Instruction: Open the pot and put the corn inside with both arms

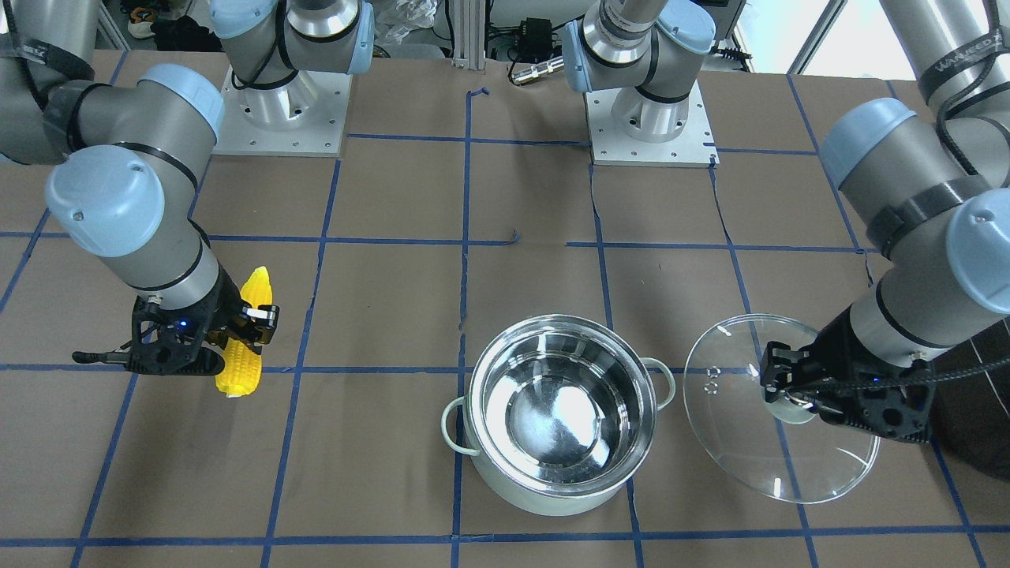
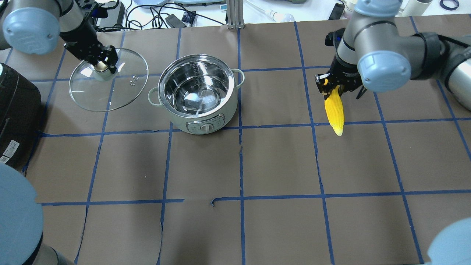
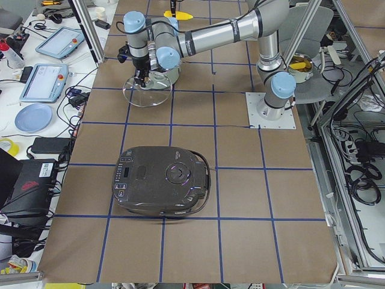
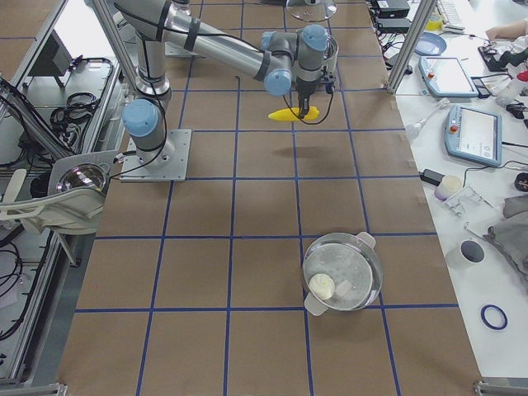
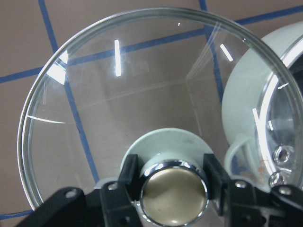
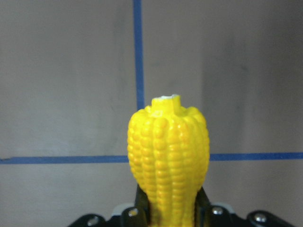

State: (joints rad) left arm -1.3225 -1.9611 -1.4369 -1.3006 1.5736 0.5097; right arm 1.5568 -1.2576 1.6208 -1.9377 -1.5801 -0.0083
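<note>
A wide table (image 2: pixel 279 165) covered in brown paper, marked into squares with blue tape, fills the scene. A large black cooker (image 3: pixel 161 188) sits at the end on the robot's left, well apart from the rest.

Two grey arms with pale blue joint caps reach over the far half of the table. The left arm (image 1: pixel 907 197) stretches to a spot just beside the pot. The right arm (image 1: pixel 118 197) hangs over bare paper on the opposite side.

The pot (image 1: pixel 559 410) stands upright and uncovered between the two arms. Its shiny steel inside holds nothing, and its outside is pale green-white with two small loop handles.

The clear glass lid (image 1: pixel 734 426) is off the pot and tilted, just beside the pot on the robot's left. Its lower edge is clear of the table.

The yellow corn (image 2: pixel 334 108) is held roughly level above the table, well apart from the pot on the robot's right, its pointed tip toward the robot.

The left gripper (image 1: pixel 781 386) is clamped on the lid's metal knob (image 5: pixel 174 196). The right gripper (image 1: pixel 237 327) is closed around the corn's middle.
</note>
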